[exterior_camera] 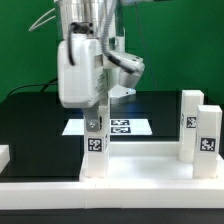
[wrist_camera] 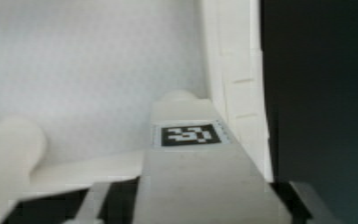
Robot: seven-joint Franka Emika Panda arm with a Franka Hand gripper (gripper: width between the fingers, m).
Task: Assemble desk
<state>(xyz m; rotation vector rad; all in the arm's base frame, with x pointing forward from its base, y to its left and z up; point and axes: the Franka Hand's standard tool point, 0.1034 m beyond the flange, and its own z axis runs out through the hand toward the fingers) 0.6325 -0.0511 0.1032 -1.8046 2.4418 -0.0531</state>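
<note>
The desk top (exterior_camera: 110, 165) is seen lying flat on the black table (exterior_camera: 35, 115), at the front of the exterior view. It is white and wide, with a raised rim. Three legs are seen standing up on it. One leg (exterior_camera: 94, 150) is at the corner on the exterior view's left. Two more legs (exterior_camera: 190, 118) (exterior_camera: 207, 140) are at the exterior view's right, just beside each other. Each leg is a short white square post, and a black-and-white tag is shown on each.

The gripper (exterior_camera: 96, 112) is seen right above the left leg, and that leg's top is clasped between its fingers. In the wrist view the leg (wrist_camera: 197, 165) is seen between the two grey fingers (wrist_camera: 108, 197), and its tag (wrist_camera: 192, 135) is seen facing the camera. The white top (wrist_camera: 96, 70) and its rim (wrist_camera: 238, 60) are seen behind it.

The marker board (exterior_camera: 112, 126) is seen lying flat on the table behind the top. A white rail (exterior_camera: 100, 195) is laid along the front edge. A green wall (exterior_camera: 30, 40) is seen at the back of the room.
</note>
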